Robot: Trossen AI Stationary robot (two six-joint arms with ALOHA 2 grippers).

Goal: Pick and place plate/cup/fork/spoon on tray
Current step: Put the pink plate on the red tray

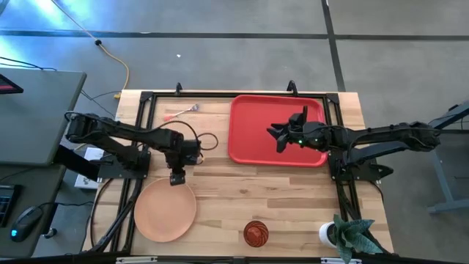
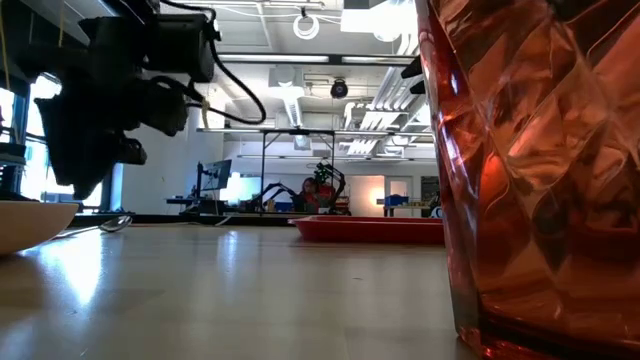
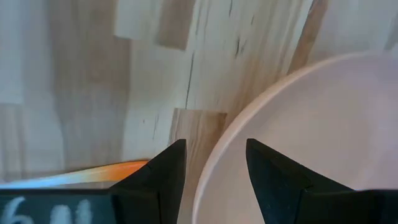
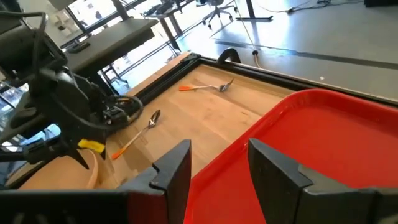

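The peach plate (image 1: 165, 210) lies flat on the table near its front left. My left gripper (image 1: 177, 177) is open, pointing down over the plate's far rim (image 3: 214, 158); one finger stands outside the rim and one inside. My right gripper (image 1: 281, 137) is open and empty above the red tray (image 1: 253, 121) at the back right. The red-orange cup (image 1: 256, 232) stands near the front edge. The fork (image 1: 183, 111) lies at the back left. The spoon (image 4: 140, 133) lies on the table next to my left arm. My left gripper's fingers (image 3: 273, 177) stand on either side of the plate's far rim, coming from above. I cannot tell whether they touch it. The plate lies flat on the table.
A white pot with a green plant (image 1: 338, 235) stands at the front right corner. Black frame rails (image 1: 146, 99) run along the table's left, far and right sides. Bare wood (image 1: 242, 187) lies between plate, tray and cup.
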